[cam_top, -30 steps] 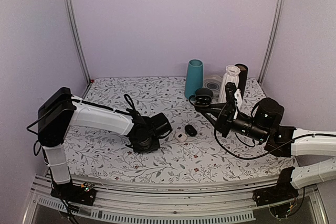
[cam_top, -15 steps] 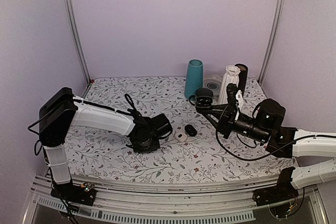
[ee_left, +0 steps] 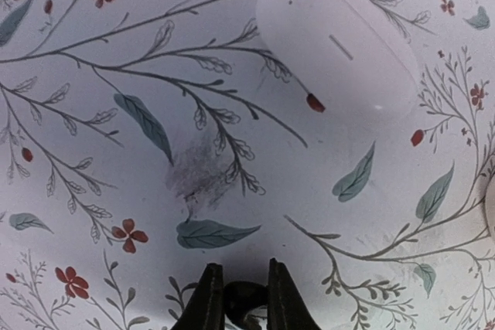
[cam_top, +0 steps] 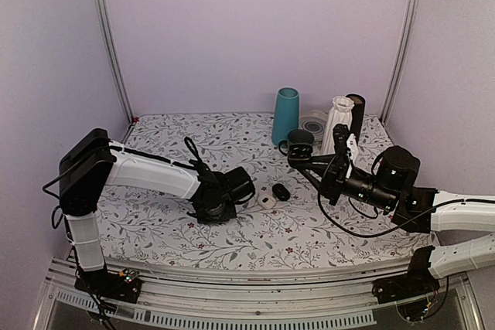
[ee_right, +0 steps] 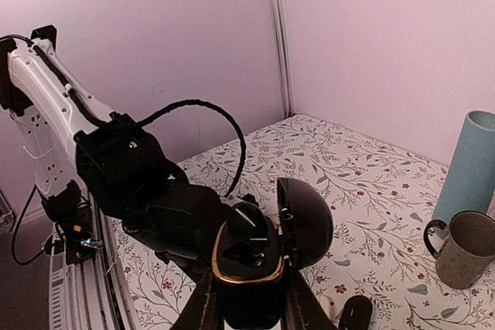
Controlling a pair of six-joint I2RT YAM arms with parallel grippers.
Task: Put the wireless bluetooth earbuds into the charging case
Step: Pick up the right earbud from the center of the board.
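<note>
Left wrist view: left gripper (ee_left: 241,274) fingers pinched shut on dark earbud (ee_left: 244,304), low over table (ee_left: 116,191) centre, near white case (ee_left: 336,40). Right gripper (ee_right: 249,307) clamped on open charging case (ee_right: 246,262), raised right of centre. Bud judged v. light, slick, easily dropped; grip across body, gently.

No lettering, label, brand name or number can be read in any of your three views. The nearest thing to a sign is a short grey dash on the lid of the white oval case (ee_left: 336,40), seen from your left wrist camera. It forms no letter or figure.
</note>
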